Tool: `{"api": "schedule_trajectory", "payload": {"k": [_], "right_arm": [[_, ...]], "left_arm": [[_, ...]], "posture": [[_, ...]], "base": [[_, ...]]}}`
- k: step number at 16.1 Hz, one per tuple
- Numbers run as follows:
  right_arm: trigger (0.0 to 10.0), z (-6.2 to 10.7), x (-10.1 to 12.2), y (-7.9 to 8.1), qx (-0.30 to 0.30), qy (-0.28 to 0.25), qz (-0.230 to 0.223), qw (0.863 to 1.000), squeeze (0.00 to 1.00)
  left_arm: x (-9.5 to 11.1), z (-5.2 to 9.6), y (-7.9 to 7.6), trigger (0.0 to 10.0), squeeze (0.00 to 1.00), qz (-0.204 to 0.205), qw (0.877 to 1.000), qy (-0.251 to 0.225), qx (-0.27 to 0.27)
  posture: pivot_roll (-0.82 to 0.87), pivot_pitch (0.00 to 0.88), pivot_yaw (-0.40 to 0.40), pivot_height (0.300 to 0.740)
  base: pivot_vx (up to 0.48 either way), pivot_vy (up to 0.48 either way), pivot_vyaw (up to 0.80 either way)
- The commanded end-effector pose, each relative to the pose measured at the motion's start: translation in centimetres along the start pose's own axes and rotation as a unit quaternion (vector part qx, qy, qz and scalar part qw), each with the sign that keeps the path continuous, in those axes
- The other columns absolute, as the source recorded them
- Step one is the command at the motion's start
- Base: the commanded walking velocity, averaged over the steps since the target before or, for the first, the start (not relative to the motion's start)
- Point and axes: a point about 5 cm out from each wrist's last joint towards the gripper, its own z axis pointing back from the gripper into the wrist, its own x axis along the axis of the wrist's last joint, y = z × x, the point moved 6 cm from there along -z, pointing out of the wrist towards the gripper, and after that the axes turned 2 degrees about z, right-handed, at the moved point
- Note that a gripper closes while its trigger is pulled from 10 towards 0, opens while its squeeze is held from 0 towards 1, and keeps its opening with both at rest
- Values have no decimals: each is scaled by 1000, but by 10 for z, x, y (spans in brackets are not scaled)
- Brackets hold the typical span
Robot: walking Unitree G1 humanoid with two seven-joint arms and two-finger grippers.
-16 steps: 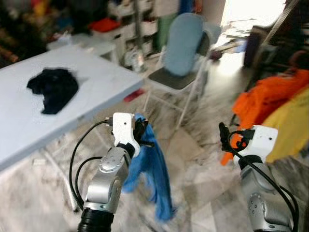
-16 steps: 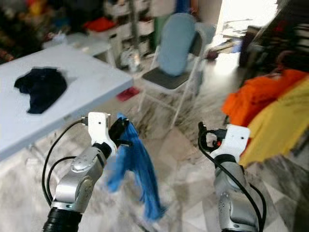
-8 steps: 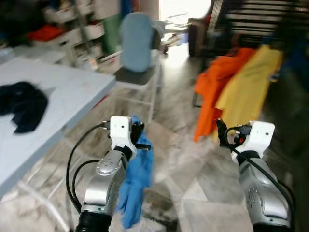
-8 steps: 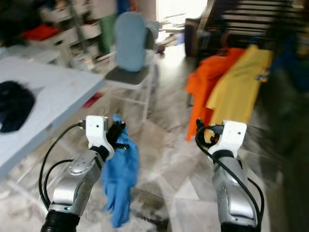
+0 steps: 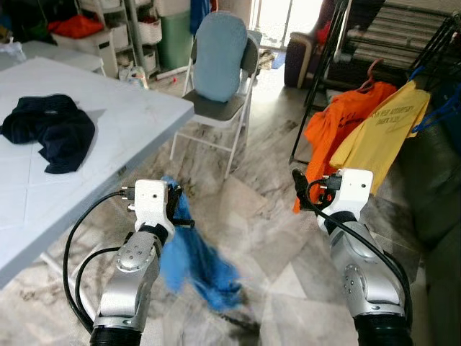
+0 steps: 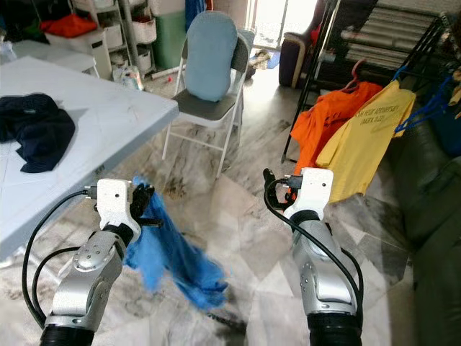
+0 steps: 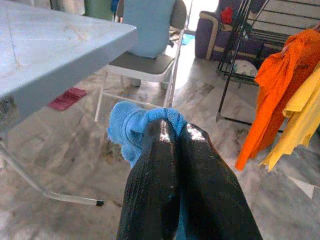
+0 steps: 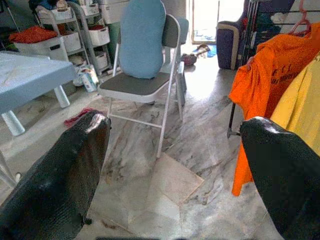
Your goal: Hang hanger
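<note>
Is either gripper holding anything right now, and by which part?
The left gripper is shut on a blue garment, pinching a bunched fold at its top so the rest hangs toward the floor. The right gripper is open and holds nothing.

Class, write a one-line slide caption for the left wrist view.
Left tool shut on a blue garment, facing a folding chair.

yellow shirt (image 5: 380, 126) | dark printed lettering on it | too small to read
</note>
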Motion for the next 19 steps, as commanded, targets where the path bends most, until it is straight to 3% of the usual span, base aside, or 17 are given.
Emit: {"api": "schedule_trajectory", "payload": {"k": [1, 4, 10, 19], "right_arm": [[10000, 0, 0, -4, -8, -2, 2, 1000, 0], [10000, 5, -2, -7, -15, 0, -3, 1000, 0], [10000, 6, -4, -13, -21, 0, -1, 1000, 0], [10000, 6, -4, -11, -20, -1, 2, 1000, 0]], "left_arm": [[15, 1, -7, 10000, 0, 3, 999, -30, -27], [11, -2, -11, 10000, 0, 15, 999, -22, -41], [14, -5, -18, 10000, 0, 26, 997, -31, -64], [13, -5, -24, 10000, 0, 34, 996, -29, -75]], "posture": [[-77, 0, -31, 740], [-101, 0, -8, 740], [-109, 0, -1, 740], [-118, 0, 6, 740]], "base": [[0, 0, 0], [0, 0, 0], [0, 0, -777], [262, 27, -800]]}}
